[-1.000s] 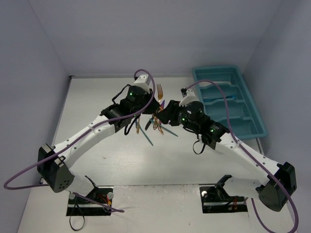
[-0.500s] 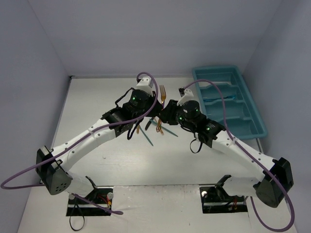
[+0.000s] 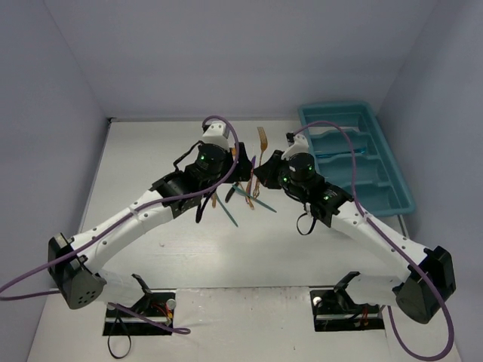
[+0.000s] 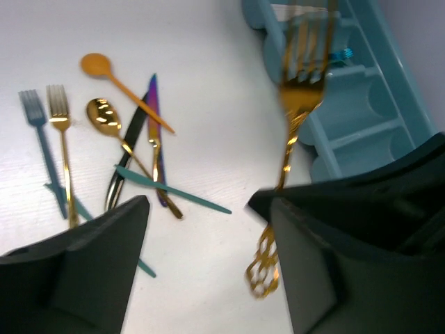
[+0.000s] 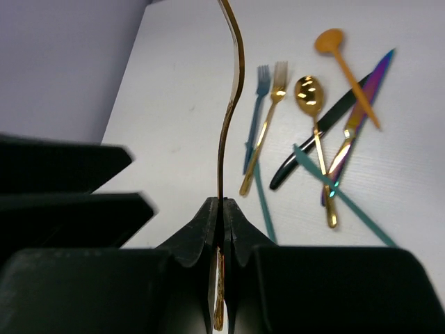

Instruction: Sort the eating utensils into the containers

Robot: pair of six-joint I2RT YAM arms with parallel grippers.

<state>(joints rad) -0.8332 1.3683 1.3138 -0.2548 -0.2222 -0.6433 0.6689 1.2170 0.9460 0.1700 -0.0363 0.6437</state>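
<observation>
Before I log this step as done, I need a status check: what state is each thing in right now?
Right gripper: shut on the gold fork's handle.
Gold fork: held off the table.
Left gripper: open, holding nothing.
Tray: flat on the table, with a teal-blue piece in a middle compartment.
Loose utensils: lying on the table, several crossed over each other.

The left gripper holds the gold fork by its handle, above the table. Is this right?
No: the right gripper holds the gold fork by its handle, above the table, as the right wrist view shows. The left gripper is open.
</observation>
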